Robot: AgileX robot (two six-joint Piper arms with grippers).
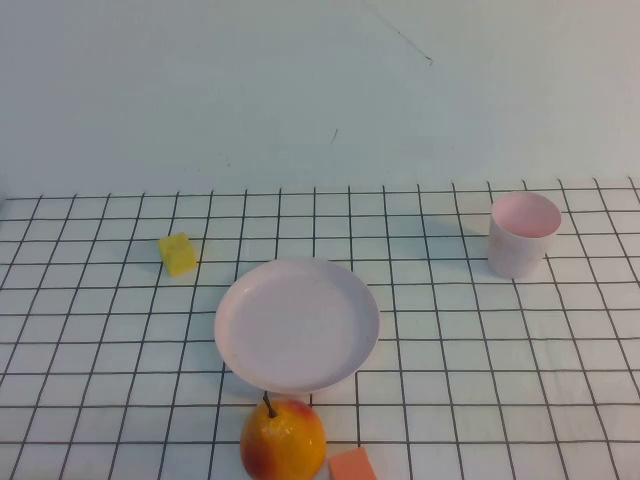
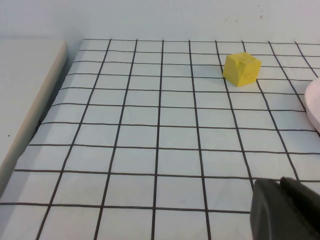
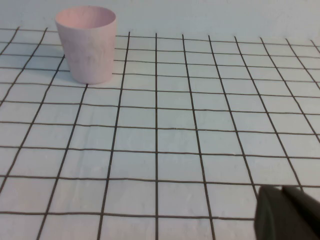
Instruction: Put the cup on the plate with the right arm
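The pale pink cup (image 1: 523, 235) stands upright on the gridded cloth at the back right, empty and apart from everything. The wide pink plate (image 1: 297, 323) lies at the middle of the table with nothing on it. Neither arm shows in the high view. In the right wrist view, the cup (image 3: 86, 44) stands well ahead of my right gripper (image 3: 282, 192), whose dark fingers are pressed together and hold nothing. My left gripper (image 2: 280, 182) is shut too and empty, high over the cloth, with the plate's rim (image 2: 314, 102) just at the picture's edge.
A yellow block (image 1: 178, 254) sits left of the plate, also seen as the yellow block (image 2: 241, 69) in the left wrist view. A yellow-red fruit (image 1: 283, 440) and an orange block (image 1: 351, 466) lie at the front edge, close to the plate. A white ledge (image 2: 25, 85) borders the cloth's left side.
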